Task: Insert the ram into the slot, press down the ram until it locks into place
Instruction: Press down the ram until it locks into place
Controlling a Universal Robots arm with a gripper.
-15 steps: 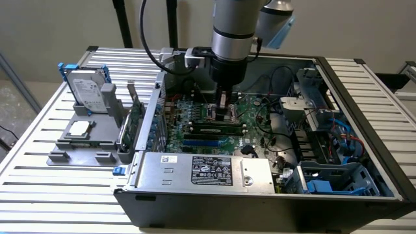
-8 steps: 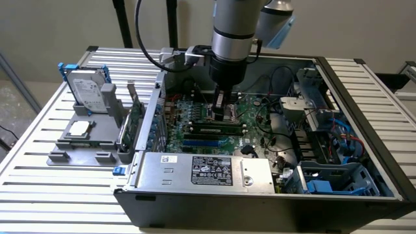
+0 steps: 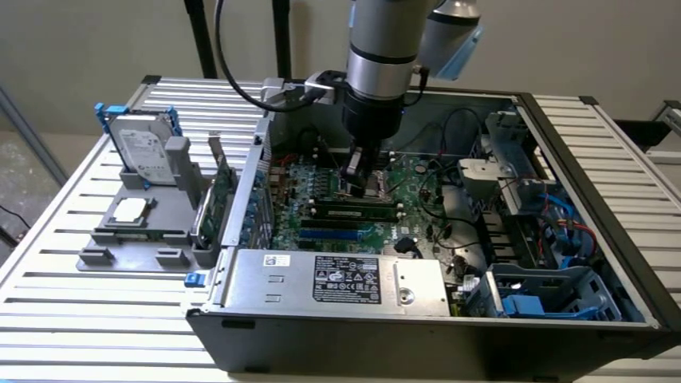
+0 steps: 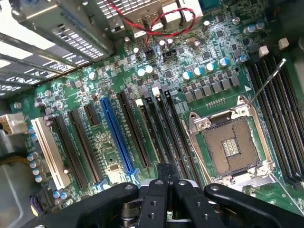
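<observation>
While the black two-fingered gripper (image 3: 360, 177) hovers clenched and empty over the memory slots (image 4: 164, 130), the long, thin green ram stick (image 3: 356, 212) lies seated on the green motherboard (image 4: 95, 95); pressing squarely should latch it.

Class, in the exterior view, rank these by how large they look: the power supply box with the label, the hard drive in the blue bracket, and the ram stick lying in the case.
1. power supply box
2. hard drive
3. ram stick
</observation>
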